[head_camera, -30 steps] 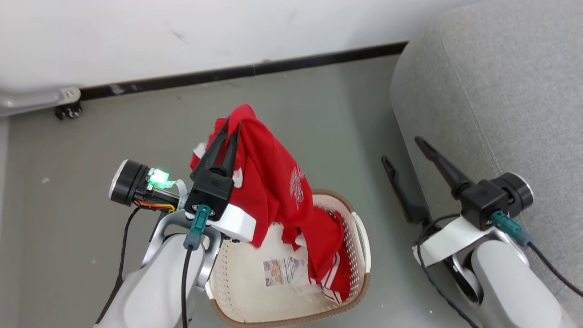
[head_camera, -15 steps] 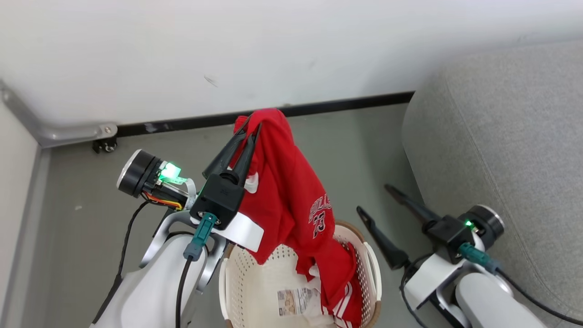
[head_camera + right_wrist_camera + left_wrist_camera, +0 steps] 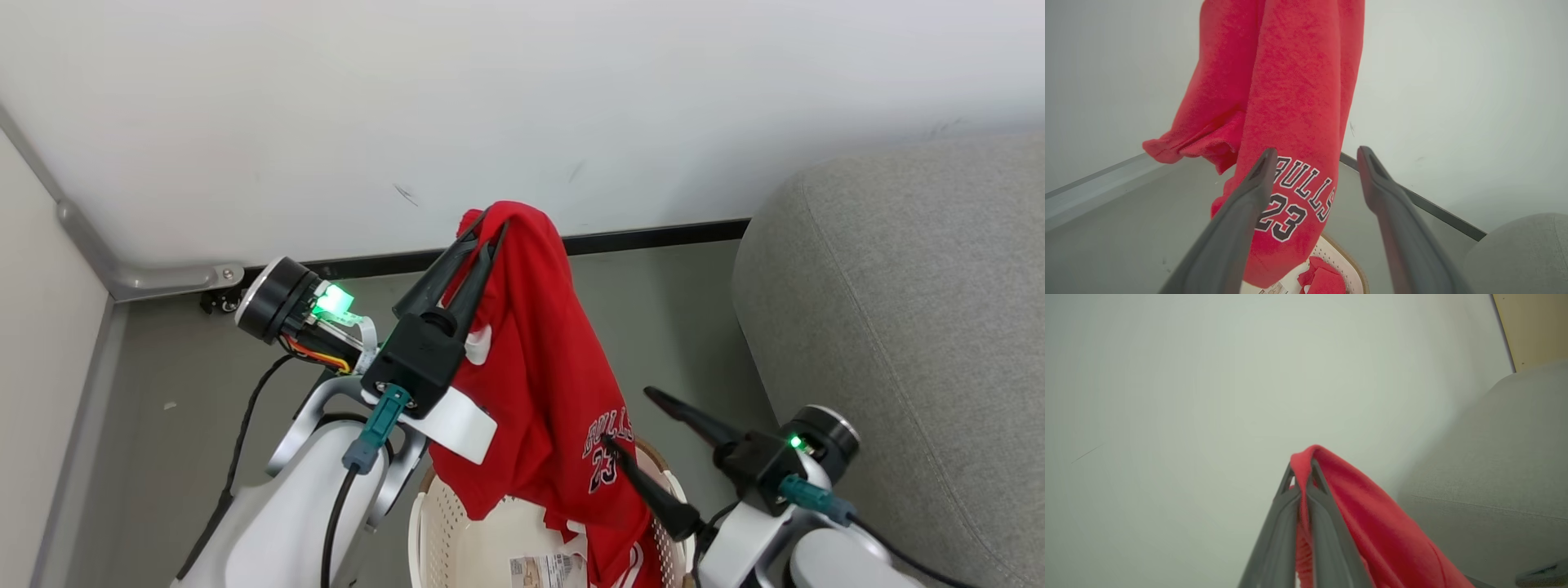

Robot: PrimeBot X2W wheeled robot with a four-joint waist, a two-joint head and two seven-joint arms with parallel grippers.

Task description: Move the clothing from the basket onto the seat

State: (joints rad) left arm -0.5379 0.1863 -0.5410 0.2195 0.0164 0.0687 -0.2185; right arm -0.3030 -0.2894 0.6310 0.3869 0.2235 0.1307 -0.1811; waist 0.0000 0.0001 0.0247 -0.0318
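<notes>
1. We find the left fingers point(image 3: 480, 276) pressed together on a fold of the clothing point(image 3: 547, 351), a red jersey. The left wrist view shows the fabric pinched between their tips.
2. The jersey hangs from that grip, raised over the basket point(image 3: 441, 523), and its lower end reaches down to the basket's opening. Black lettering, "BULLS 23", sits on the lower part.
3. A second red piece point(image 3: 1323, 281) with white stripe trim lies inside the basket, beside a label sticker point(image 3: 543, 567).
4. The right fingers point(image 3: 684, 413) stand wide apart and hold nothing. They sit low between the basket and the seat point(image 3: 898, 310), pointing toward the hanging jersey.
5. In the right wrist view, one right finger crosses in front of the lettering. We cannot tell whether it touches the fabric.
6. The seat, grey and upholstered, stands to the robot's right of the basket, near it and against the white wall point(image 3: 490, 98).
7. The basket rests on the grey floor point(image 3: 204, 425), near the wall and its black skirting point(image 3: 653, 237).
</notes>
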